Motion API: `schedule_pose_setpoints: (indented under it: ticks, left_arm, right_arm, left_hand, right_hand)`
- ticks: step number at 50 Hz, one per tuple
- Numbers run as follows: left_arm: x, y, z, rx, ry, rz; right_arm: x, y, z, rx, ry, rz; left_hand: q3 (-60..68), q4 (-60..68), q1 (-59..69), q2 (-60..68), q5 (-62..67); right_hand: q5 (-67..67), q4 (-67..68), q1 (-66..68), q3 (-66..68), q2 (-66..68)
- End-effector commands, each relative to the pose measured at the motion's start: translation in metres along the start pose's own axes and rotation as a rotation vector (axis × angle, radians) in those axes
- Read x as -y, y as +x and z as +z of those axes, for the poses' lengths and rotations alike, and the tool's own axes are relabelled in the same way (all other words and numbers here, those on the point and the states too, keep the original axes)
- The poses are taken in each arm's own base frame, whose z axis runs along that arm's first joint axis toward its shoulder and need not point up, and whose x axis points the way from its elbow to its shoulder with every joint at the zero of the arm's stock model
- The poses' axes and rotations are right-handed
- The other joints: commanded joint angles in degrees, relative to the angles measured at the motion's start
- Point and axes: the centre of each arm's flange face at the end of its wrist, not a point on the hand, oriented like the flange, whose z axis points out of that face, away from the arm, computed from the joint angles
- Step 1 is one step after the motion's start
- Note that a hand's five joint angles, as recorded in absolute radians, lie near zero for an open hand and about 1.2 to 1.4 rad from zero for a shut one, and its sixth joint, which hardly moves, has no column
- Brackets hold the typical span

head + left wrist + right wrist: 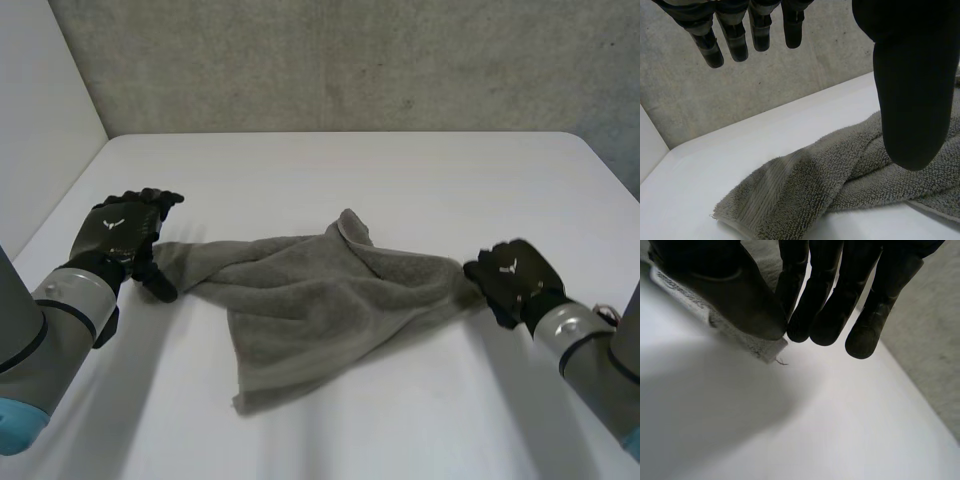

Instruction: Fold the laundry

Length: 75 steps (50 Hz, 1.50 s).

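- Left hand (pixel 122 232): black, fingers straight and spread away from the thumb, gripping nothing, poised at the towel's left corner.
- Grey terry-cloth towel (pixel 310 300): rumpled, partly folded over itself, lying mid white tabletop (pixel 350 170) and pulled out between both hands. It has a looped pile, with a flat woven band (pixel 765 185) near the left corner.
- Right hand (pixel 512 278): black, thumb and fingers pinched on the towel's hemmed right corner.
- Small label (pixel 677 287) at that hem, beside the thumb: writing unreadable.
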Motion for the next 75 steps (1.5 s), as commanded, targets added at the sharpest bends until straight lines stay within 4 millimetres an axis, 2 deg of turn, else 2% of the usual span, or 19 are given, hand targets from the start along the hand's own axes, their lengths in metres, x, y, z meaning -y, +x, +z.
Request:
schedule_pose_setpoints:
  ticks: [1, 6, 14, 24, 26, 28, 29, 30, 34, 36, 39, 41, 42, 44, 47, 49, 52, 63, 75]
  left_arm:
    - [0.0, 0.0, 0.0, 0.001, 0.0, 0.0]
    - [0.0, 0.0, 0.0, 0.001, -0.002, -0.002]
    - [-0.001, 0.001, 0.0, -0.001, -0.005, -0.003]
    - [-0.003, 0.0, 0.0, 0.0, -0.011, -0.004]
    - [-0.003, 0.0, 0.0, 0.0, -0.006, -0.002]
    - [-0.003, 0.001, 0.0, -0.001, -0.006, -0.002]
    - [-0.003, 0.001, 0.0, -0.001, -0.006, -0.002]
    - [-0.003, 0.001, 0.0, -0.001, -0.006, -0.002]
    - [-0.004, 0.001, -0.001, -0.001, -0.008, -0.002]
    - [-0.005, 0.001, -0.002, 0.0, -0.009, -0.002]
    - [-0.005, 0.001, -0.003, -0.003, -0.009, -0.002]
    - [-0.004, 0.002, -0.003, -0.004, -0.007, -0.001]
    - [-0.005, 0.003, -0.004, -0.007, -0.009, -0.001]
    - [-0.005, 0.003, -0.004, -0.009, -0.009, -0.001]
    - [-0.005, 0.004, -0.005, -0.012, -0.008, 0.0]
    - [-0.005, 0.005, -0.005, -0.012, -0.01, 0.002]
    - [-0.005, 0.005, -0.005, -0.015, -0.01, 0.002]
    - [-0.008, 0.006, -0.007, -0.017, -0.014, 0.002]
    - [-0.008, 0.006, -0.007, -0.018, -0.008, 0.003]
  right_arm:
    - [0.003, 0.039, 0.045, -0.063, 0.06, -0.021]
    - [0.016, 0.072, 0.093, -0.104, 0.13, -0.039]
    - [0.028, 0.102, 0.142, -0.19, 0.172, -0.052]
    - [0.023, 0.108, 0.162, -0.22, 0.154, 0.001]
    - [0.023, 0.109, 0.162, -0.232, 0.147, 0.002]
    - [0.024, 0.113, 0.158, -0.27, 0.114, 0.009]
    - [0.024, 0.113, 0.158, -0.27, 0.113, 0.009]
    - [0.026, 0.114, 0.153, -0.276, 0.089, 0.017]
    - [0.033, 0.104, 0.133, -0.234, 0.036, 0.039]
    - [0.043, 0.088, 0.103, -0.176, 0.018, 0.07]
    - [0.047, 0.079, 0.087, -0.149, 0.029, 0.09]
    - [0.057, 0.058, 0.053, -0.095, 0.077, 0.134]
    - [0.057, 0.058, 0.053, -0.094, 0.078, 0.134]
    - [0.065, 0.031, 0.02, -0.031, 0.117, 0.188]
    - [0.066, 0.016, 0.005, 0.009, 0.123, 0.224]
    - [0.061, -0.015, -0.019, 0.095, 0.1, 0.292]
    - [0.055, -0.044, -0.036, 0.188, 0.06, 0.333]
    - [0.048, -0.105, -0.066, 0.391, 0.029, 0.347]
    - [0.045, -0.118, -0.057, 0.404, 0.074, 0.39]
  left_hand:
    - [0.6, 0.7, 0.3, 0.6, -1.2]
    - [0.4, 0.5, 0.2, 0.4, -1.4]
    - [0.4, 0.5, 0.2, 0.4, -1.4]
    - [0.4, 0.5, 0.2, 0.4, -1.4]
    - [0.4, 0.5, 0.2, 0.4, -1.4]
    - [0.4, 0.5, 0.2, 0.4, -1.4]
    - [0.4, 0.5, 0.2, 0.4, -1.4]
    - [0.4, 0.5, 0.2, 0.4, -1.4]
    - [0.4, 0.5, 0.2, 0.4, -1.4]
    - [0.4, 0.5, 0.2, 0.4, -1.4]
    - [0.4, 0.5, 0.2, 0.4, -1.4]
    - [0.4, 0.5, 0.2, 0.4, -1.4]
    - [0.4, 0.5, 0.2, 0.4, -1.4]
    - [0.4, 0.5, 0.2, 0.4, -1.4]
    - [0.4, 0.5, 0.2, 0.4, -1.4]
    - [0.4, 0.5, 0.2, 0.4, -1.4]
    - [0.4, 0.5, 0.2, 0.4, -1.4]
    - [0.4, 0.5, 0.2, 0.4, -1.4]
    - [0.4, 0.5, 0.2, 0.4, -1.4]
  right_hand:
    - [3.0, 3.4, 3.9, 3.3, 2.9]
    - [3.0, 3.4, 3.9, 3.3, 2.9]
    - [3.0, 3.4, 3.9, 3.3, 2.9]
    - [3.0, 3.4, 3.9, 3.3, 2.9]
    - [-5.1, -4.8, -4.3, -4.8, -5.3]
    - [-57.4, -57.0, -56.6, -57.1, -57.5]
    - [-57.6, -57.3, -56.8, -57.3, -57.7]
    - [-67.0, -66.6, -66.1, -66.7, -67.1]
    - [-67.0, -66.6, -66.1, -66.7, -67.1]
    - [-67.0, -66.6, -66.1, -66.7, -67.1]
    - [-67.0, -66.6, -66.1, -66.7, -67.1]
    - [-67.0, -66.6, -66.1, -66.7, -67.1]
    - [-67.0, -66.6, -66.1, -66.7, -67.1]
    - [-66.2, -65.9, -65.4, -65.9, -66.3]
    - [-63.0, -62.7, -62.2, -62.7, -63.1]
    - [-56.3, -56.0, -55.5, -56.0, -56.4]
    - [-51.1, -50.7, -50.3, -50.8, -51.2]
    - [-47.7, -47.3, -46.9, -47.4, -47.8]
    - [-46.7, -46.3, -45.9, -46.4, -46.8]
